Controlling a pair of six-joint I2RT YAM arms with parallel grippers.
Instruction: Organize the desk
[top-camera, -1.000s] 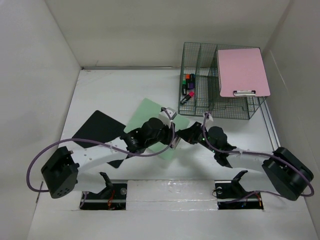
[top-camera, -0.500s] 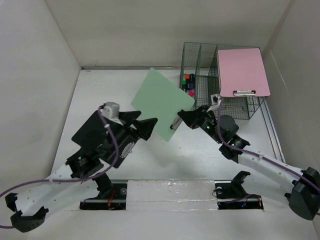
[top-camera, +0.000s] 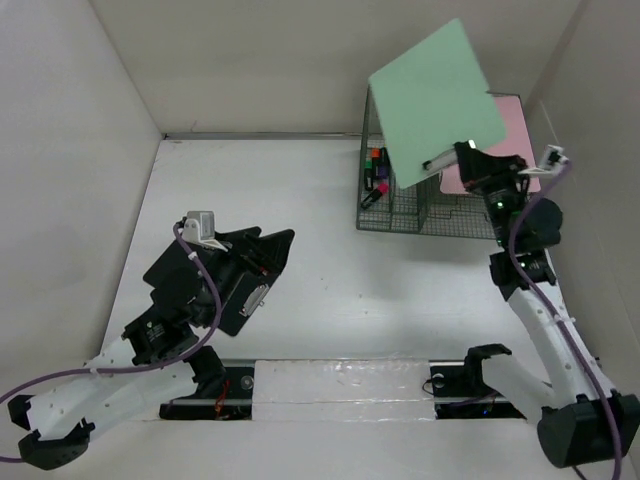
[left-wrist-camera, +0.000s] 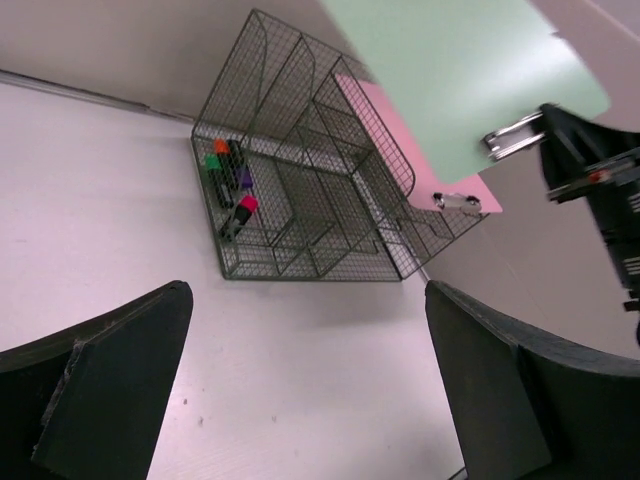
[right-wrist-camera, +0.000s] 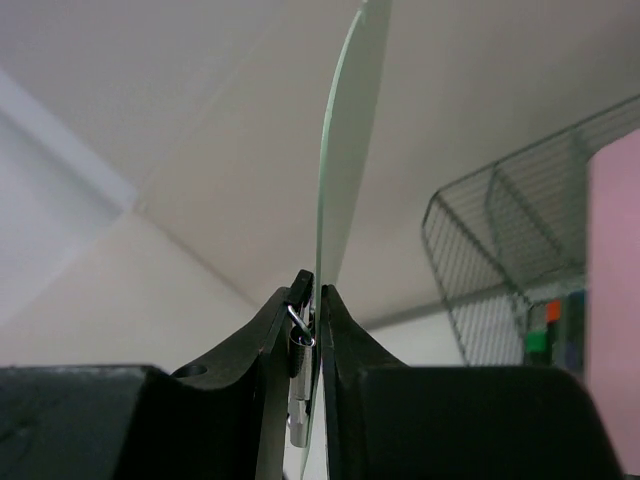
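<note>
Right gripper (top-camera: 462, 158) is clamped on the clip end of the green clipboard (top-camera: 435, 100), holding it tilted up in the air over the wire rack (top-camera: 400, 205). The rack sits far right on the desk (top-camera: 320, 190), with a pink clipboard (top-camera: 512, 130) on top. Left gripper (left-wrist-camera: 307, 300) hangs wide open above the desk's left half.

Stretching the right arm (top-camera: 540, 310) up and far, pinching a green board (top-camera: 435, 100) in the right claw (top-camera: 457, 155); bending the left arm (top-camera: 130, 345) high, holding the left claw (left-wrist-camera: 310, 390) wide open.
</note>
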